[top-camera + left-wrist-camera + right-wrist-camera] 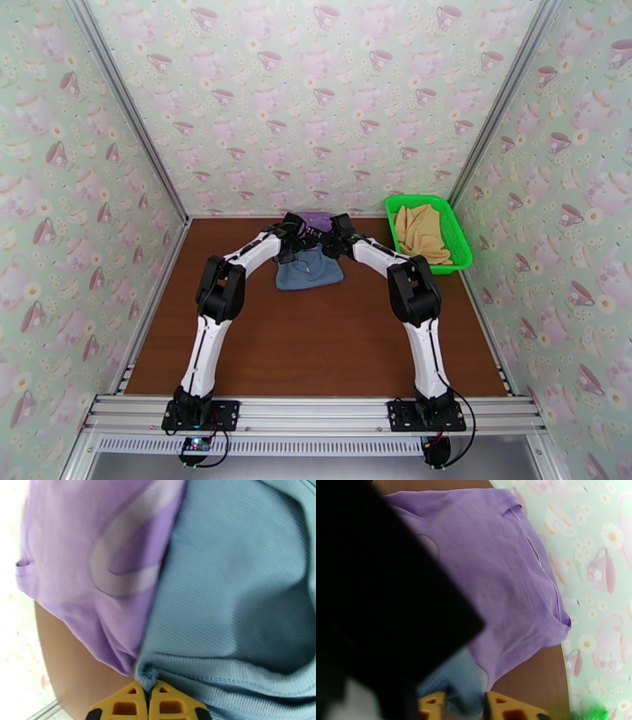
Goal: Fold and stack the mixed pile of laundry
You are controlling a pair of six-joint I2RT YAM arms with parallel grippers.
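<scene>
Three garments make up the laundry. The lilac purple one (317,220) (87,559) (493,570) lies at the far middle of the table. The slate blue-grey one (310,271) (237,582) lies just in front of it, overlapping its edge. The tan-yellow one (422,231) rests in the green basket (460,237). Both arms reach to where the purple and blue-grey cloths meet. My left gripper (294,246) (149,703) is pinched on a bunched hem of the blue-grey garment. My right gripper (330,241) (465,707) has its jaws apart, with blurred blue cloth (464,689) between them.
The basket stands at the far right against the wall. Patterned walls close the brown table (316,347) on three sides, and the back wall is right behind the purple cloth. A dark blurred body (383,598) blocks the left of the right wrist view.
</scene>
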